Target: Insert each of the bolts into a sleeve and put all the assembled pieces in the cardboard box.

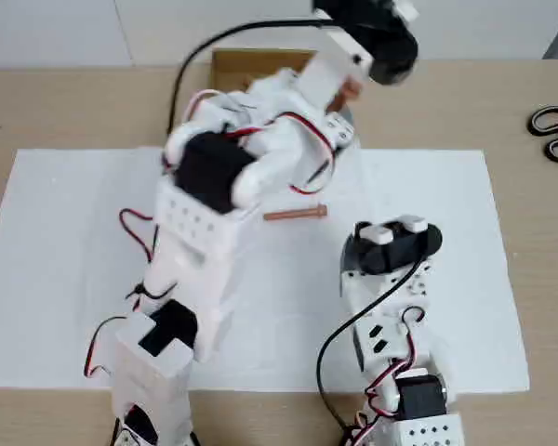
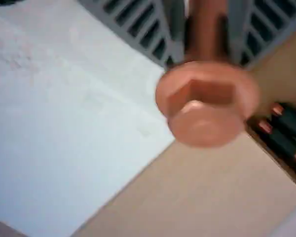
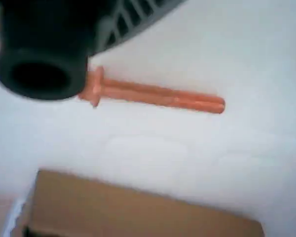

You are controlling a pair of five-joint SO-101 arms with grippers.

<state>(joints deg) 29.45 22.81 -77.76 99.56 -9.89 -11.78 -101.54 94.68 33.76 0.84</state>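
The right gripper, nearest the arm bases, is closed on a black sleeve above the white sheet. A loose bolt lies flat on the sheet just beyond this gripper and apart from it, toward the left arm. Farther on, the left gripper clamps a copper bolt by its shank, with the head sticking out past the fingers, over the bench beside the box. Assembled pieces lie in the box.
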